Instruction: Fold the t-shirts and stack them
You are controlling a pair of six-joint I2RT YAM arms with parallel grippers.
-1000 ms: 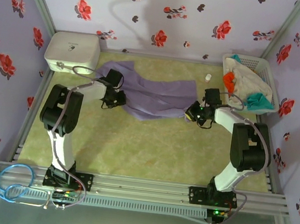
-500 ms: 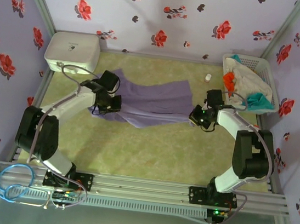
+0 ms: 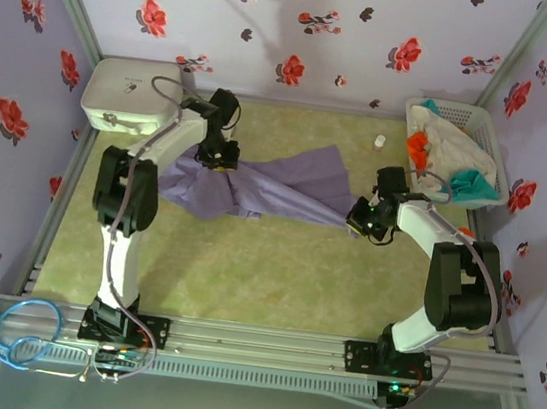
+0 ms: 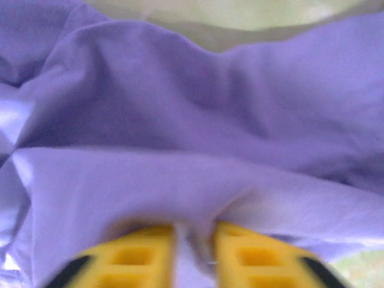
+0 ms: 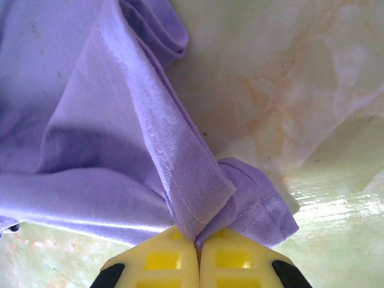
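The lavender-purple t-shirt lies stretched and rumpled across the middle of the green table, held at its right end. My left gripper is opening over its left part, a gap between the yellow fingers. At the shirt's right end my right gripper is shut on the hemmed corner, gripped tight between its yellow fingers. Orange, teal and off-white shirts sit bundled in the basket at the back right.
A white lattice basket stands at the back right corner. A white rounded plastic box sits at the back left, close to my left arm. A small white object lies near the basket. Flowered walls enclose the table.
My left gripper has swung from the shirt's lower left up toward the back, pulling the cloth with it. The right gripper has stayed near the right end, still holding the corner.
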